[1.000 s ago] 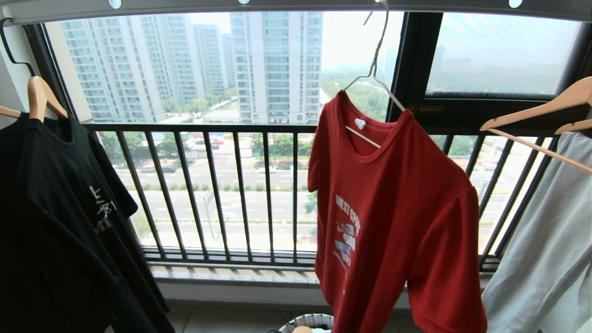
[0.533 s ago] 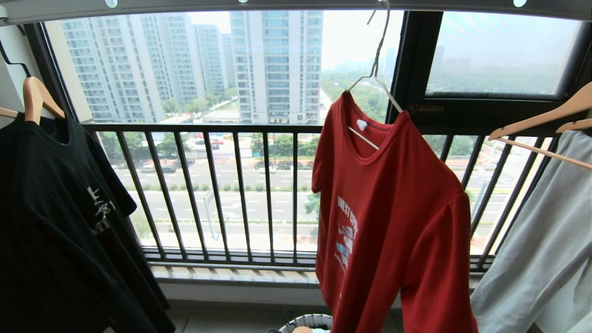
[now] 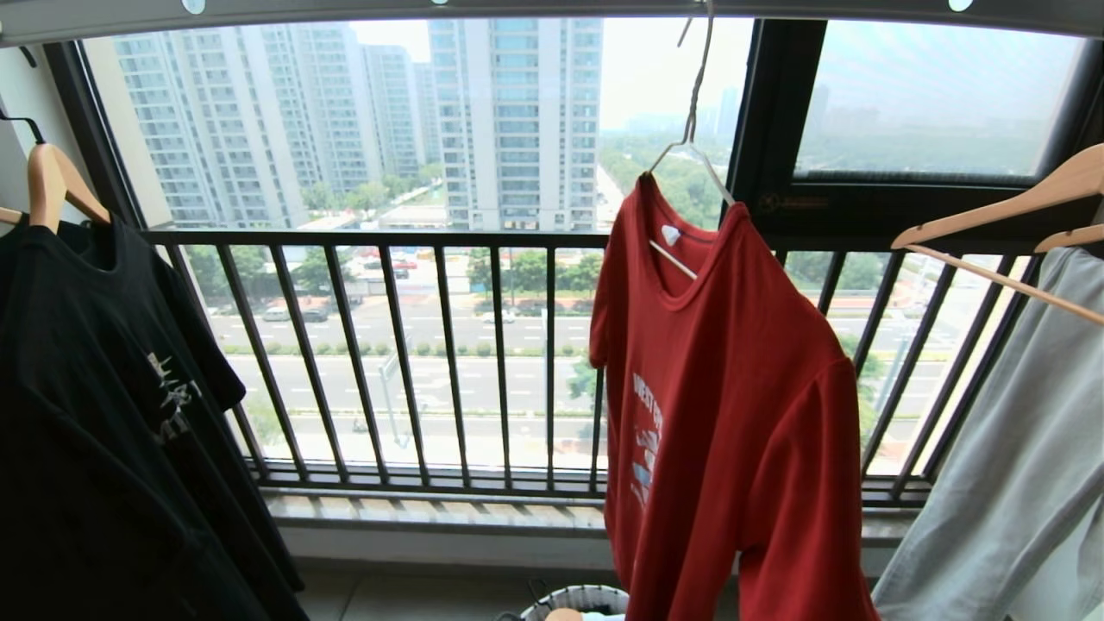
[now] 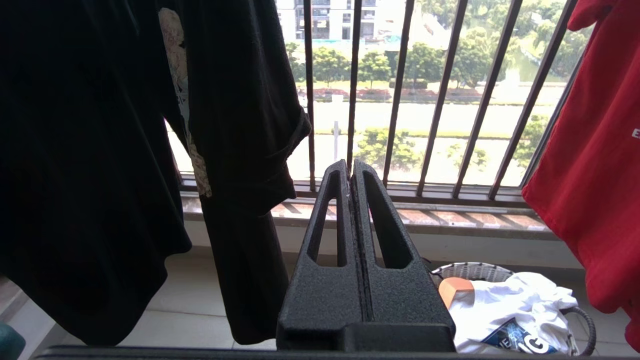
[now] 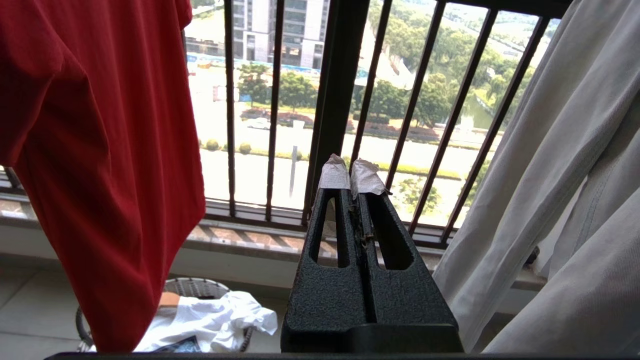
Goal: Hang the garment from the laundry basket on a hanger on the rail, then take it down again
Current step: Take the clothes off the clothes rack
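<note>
The red T-shirt garment [image 3: 733, 414] hangs on the thin pale wire hanger [image 3: 690, 151], whose hook goes up to the grey rail [image 3: 561, 9] along the top. It also shows in the left wrist view [image 4: 595, 165] and the right wrist view [image 5: 100, 165]. The laundry basket [image 3: 578, 599] stands on the floor below it, holding a white shirt [image 4: 515, 310]. Neither arm shows in the head view. My left gripper [image 4: 350, 167] is shut and empty, low beside the black shirt. My right gripper [image 5: 350, 167], with white-taped tips, is shut and empty between the garment and a pale grey shirt.
A black T-shirt [image 3: 112, 414] on a wooden hanger [image 3: 52, 185] hangs at the left. A pale grey shirt [image 3: 1009, 466] on wooden hangers [image 3: 1000, 224] hangs at the right. The black barred window railing [image 3: 448, 345] runs behind, above a stone sill [image 3: 431, 513].
The hanging garment has swung and turned a little, its right side drawing in. The black shirt sits slightly further left in view. No arm shows in the head view at any moment.
</note>
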Controlling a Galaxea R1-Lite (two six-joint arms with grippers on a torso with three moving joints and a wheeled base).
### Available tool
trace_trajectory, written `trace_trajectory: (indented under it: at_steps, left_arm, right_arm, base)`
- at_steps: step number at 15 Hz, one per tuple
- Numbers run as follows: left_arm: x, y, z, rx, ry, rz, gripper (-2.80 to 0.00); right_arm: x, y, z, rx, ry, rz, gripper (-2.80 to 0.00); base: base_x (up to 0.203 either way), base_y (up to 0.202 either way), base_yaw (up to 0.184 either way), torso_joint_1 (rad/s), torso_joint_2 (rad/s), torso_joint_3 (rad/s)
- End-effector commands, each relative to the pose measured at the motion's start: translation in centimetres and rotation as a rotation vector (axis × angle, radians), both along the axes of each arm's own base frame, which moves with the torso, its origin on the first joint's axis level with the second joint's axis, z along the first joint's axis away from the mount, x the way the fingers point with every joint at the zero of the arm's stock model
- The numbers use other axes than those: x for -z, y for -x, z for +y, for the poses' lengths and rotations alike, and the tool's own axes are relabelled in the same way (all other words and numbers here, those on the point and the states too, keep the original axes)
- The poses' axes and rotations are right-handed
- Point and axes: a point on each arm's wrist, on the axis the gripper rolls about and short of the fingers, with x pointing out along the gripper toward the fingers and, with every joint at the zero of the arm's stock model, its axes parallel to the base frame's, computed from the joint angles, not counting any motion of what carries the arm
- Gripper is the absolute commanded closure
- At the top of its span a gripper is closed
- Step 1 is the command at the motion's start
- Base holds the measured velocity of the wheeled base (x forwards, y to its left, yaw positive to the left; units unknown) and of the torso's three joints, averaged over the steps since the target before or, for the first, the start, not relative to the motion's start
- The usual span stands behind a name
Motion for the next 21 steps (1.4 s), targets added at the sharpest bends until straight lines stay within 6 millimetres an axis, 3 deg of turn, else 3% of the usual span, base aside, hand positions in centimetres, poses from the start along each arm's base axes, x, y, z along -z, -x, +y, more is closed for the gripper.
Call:
trace_trajectory:
  at_steps: [1, 21]
  left_arm:
    - [0.00, -0.01, 0.01, -0.002, 0.007, 0.001, 0.00]
    - [-0.02, -0.01, 0.01, -0.005, 0.046, -0.001, 0.00]
  right_arm:
    - [1.00, -0.12, 0.00, 0.002, -0.001, 0.074, 0.00]
    - [0.94, -0.12, 0.00, 0.001, -0.052, 0.070, 0.00]
  base:
    - [0.000, 0.000, 0.000, 0.000, 0.00, 0.000]
    - [0.000, 0.000, 0.000, 0.000, 0.00, 0.000]
